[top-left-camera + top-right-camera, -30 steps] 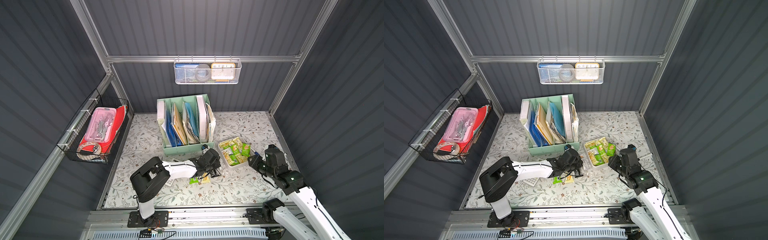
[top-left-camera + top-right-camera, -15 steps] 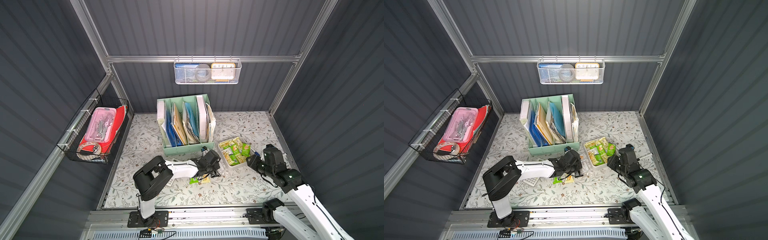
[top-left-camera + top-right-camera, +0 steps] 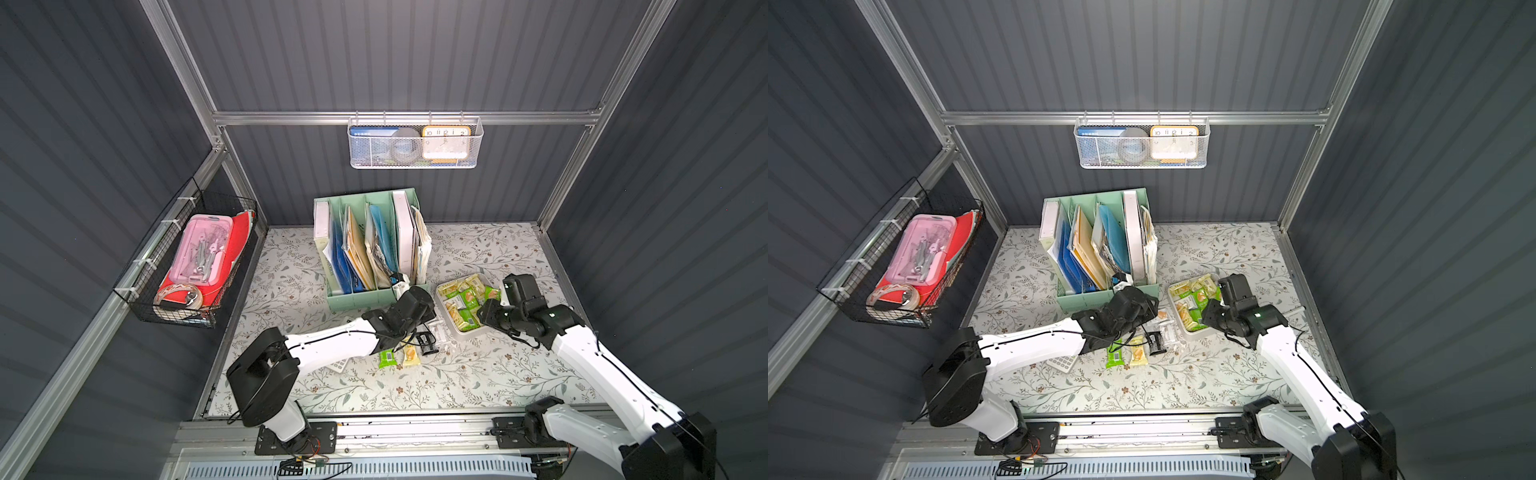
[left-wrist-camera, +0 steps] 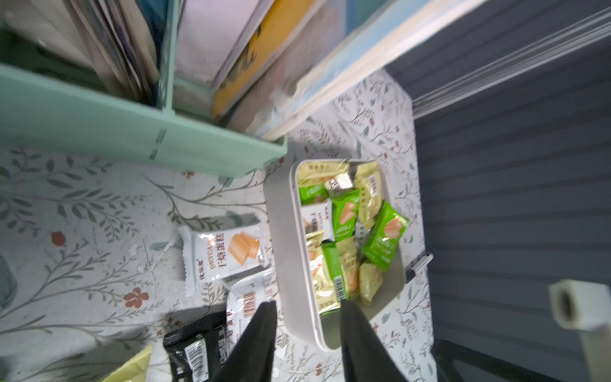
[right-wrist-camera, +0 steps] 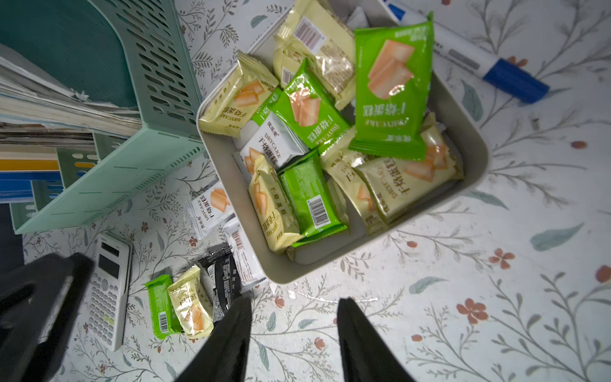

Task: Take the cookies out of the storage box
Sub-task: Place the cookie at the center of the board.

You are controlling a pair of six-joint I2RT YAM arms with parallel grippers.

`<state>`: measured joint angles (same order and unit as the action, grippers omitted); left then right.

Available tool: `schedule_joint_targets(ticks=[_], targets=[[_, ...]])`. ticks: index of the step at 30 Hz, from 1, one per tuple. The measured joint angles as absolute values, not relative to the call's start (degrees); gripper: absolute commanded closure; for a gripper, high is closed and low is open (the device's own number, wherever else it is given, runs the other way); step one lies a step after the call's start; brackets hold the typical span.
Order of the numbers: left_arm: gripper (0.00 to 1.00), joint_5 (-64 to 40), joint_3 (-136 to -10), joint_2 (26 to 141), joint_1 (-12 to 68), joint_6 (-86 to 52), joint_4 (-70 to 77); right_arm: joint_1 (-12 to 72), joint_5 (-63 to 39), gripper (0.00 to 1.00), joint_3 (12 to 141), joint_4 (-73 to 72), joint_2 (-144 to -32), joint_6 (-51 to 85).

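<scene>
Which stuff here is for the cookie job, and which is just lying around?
For the job: storage box, cookies inside it, cookies already out on the table, left gripper, right gripper.

Just lying about: calculator, blue marker, green file organiser, white mesh basket, black wire basket.

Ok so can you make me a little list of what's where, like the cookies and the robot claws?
storage box: holds many cookies, green, yellow, white
out on table: five packets, green, yellow, black, two white
left claw: open, empty, beside the box
right claw: open, empty, near the box
also there: calculator, blue marker, green file organiser
</scene>
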<state>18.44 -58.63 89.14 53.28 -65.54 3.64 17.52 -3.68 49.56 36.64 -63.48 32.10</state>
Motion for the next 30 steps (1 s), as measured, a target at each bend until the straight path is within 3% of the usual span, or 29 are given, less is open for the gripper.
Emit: schedule_joint_targets(ticks=[6,16,30], targets=[[0.62,24.6,-57.4,86.0,52.9,-66.2,6.6,17.5,-7.1,0.52,54.7,35.8,-74.1,24.6],[0.64,26.6,-48.7,84.0,49.5,-68.9,10.2,17.4,-14.6,0.54,59.6,35.3,-88.9,17.9],[0.65,29.4,-46.0,80.7,49.5,-70.1,13.6,17.2,-15.2,0.58,61.8,35.2,-95.4,15.2]])
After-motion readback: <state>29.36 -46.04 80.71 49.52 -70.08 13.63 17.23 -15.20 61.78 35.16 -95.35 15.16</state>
